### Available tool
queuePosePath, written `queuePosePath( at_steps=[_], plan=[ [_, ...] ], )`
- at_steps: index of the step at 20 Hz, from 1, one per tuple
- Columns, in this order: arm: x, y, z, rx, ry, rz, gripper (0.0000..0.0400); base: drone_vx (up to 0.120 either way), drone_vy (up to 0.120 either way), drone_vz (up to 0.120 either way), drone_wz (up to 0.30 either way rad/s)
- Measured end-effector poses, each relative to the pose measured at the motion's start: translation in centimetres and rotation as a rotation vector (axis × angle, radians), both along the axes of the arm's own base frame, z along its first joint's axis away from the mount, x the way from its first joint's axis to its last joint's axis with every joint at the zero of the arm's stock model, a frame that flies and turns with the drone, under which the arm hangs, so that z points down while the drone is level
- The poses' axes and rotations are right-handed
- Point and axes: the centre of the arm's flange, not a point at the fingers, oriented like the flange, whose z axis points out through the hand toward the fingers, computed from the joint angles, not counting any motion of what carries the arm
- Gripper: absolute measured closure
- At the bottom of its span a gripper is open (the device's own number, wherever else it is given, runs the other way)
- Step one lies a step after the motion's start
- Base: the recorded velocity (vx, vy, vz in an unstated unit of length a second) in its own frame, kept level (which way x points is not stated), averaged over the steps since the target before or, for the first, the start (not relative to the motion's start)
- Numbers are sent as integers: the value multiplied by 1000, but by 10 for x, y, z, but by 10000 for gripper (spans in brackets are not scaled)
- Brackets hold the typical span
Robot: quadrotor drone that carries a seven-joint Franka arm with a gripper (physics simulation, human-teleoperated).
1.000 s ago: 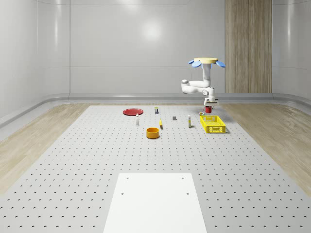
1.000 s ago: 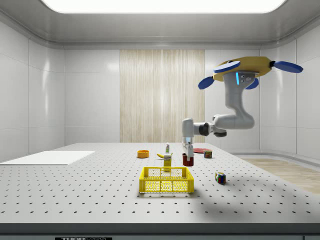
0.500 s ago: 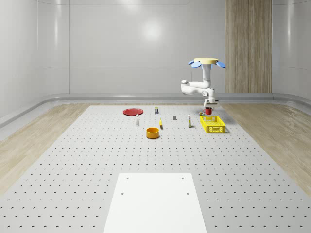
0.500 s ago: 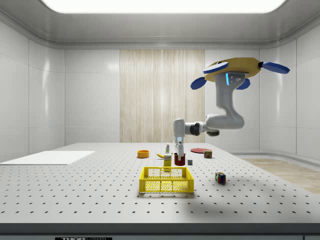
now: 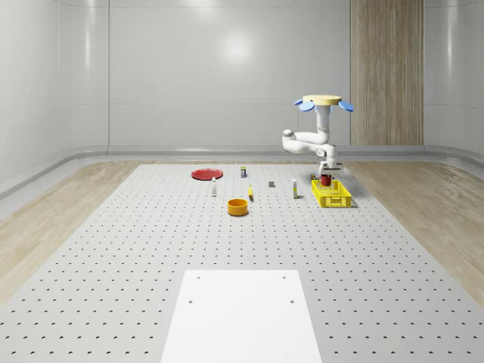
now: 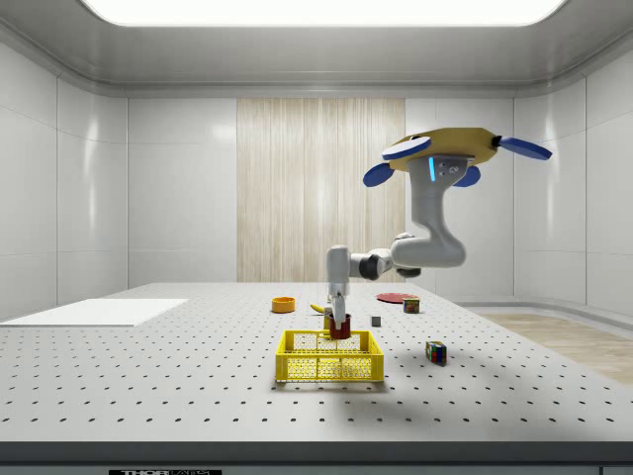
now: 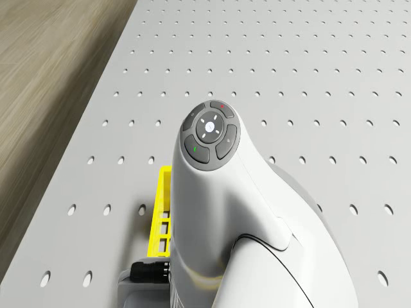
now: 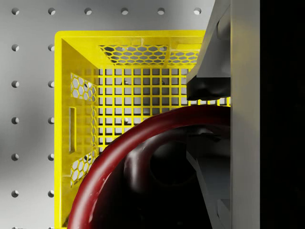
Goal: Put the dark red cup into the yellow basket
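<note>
compared with a second ago in the side view – drone shifted toward the side view's left and a touch lower, arm carried along, gripper now hanging directly over the yellow basket instead of off to its right. same story in the whole-scene view: dark red cup previously behind the basket's far end, now just above its rim. hovering well above the perforated table, resting on nothing, a little to the side view's right of the basket's centre.

cup pinched at its rim – one finger pressed on the outside of the wall, the other inside the mouth, closed only as far as the wall allows. seen down the wrist, cup with the basket's mesh floor under it, though sitting toward one end and not centred.

judged from this: carrying nearly finished, cup over the opening and not yet lowered or let go; a small lowering and a release left. risk of clipping the end wall if dropped off-centre.

writing and brands – nothing readable on cup or basket, "THORLABS" on the table's front edge; only unlettered button symbols on the arm's wrist pad.
</note>
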Motion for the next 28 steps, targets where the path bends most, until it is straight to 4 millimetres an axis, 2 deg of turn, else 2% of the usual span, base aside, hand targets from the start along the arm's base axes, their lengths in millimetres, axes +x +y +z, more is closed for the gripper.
queuePosePath(
  at_steps=[3, 8, 12, 22, 23, 24, 26, 28],
  plan=[
    [0, 0, 0, 0, 0, 0, 301, 120, 0, -120, 0],
    [0, 0, 0, 0, 0, 0, 301, 120, 0, 0, 0],
    [0, 0, 7, 0, 0, 0, 301, 0, 0, 0, 0],
    [0, 0, 43, 0, 0, 1, 301, 0, 0, 0, 0],
    [0, 0, 46, 0, 0, 1, 278, 0, 0, 0, 0],
    [0, 0, 48, 0, 0, 1, 216, 0, 0, 0, 0],
    [0, 0, 50, 0, 0, 1, 131, 0, 0, 0, 0],
    [0, 0, 48, 0, 0, 0, 80, 0, 0, 0, 0]
  ],
)
